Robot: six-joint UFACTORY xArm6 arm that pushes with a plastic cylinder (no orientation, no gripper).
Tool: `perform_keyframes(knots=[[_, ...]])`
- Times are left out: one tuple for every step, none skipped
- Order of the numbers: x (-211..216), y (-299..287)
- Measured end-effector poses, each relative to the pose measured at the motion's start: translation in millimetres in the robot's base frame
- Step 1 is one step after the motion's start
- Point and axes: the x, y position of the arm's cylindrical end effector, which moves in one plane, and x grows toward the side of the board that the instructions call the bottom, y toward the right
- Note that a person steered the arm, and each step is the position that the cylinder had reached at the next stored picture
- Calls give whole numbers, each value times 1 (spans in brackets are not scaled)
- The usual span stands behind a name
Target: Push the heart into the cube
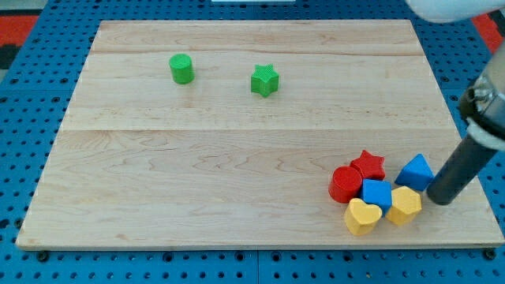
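A yellow heart (363,216) lies near the view's bottom right, touching the blue cube (377,192) just above it. A second blue block, triangular (416,171), sits to the right of the cube. My tip (442,199) rests on the board just right of that blue triangular block and of a yellow hexagon-like block (405,205), to the right of the whole cluster. The rod slants up to the view's right.
A red cylinder (346,184) and a red star (368,165) sit in the same cluster. A green cylinder (181,69) and a green star (265,80) stand near the view's top. The wooden board's (197,173) right edge is close to my tip.
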Motion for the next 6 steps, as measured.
perform_keyframes(knots=[[54, 45], [61, 34], [62, -43], [63, -133], [48, -160], [23, -128]])
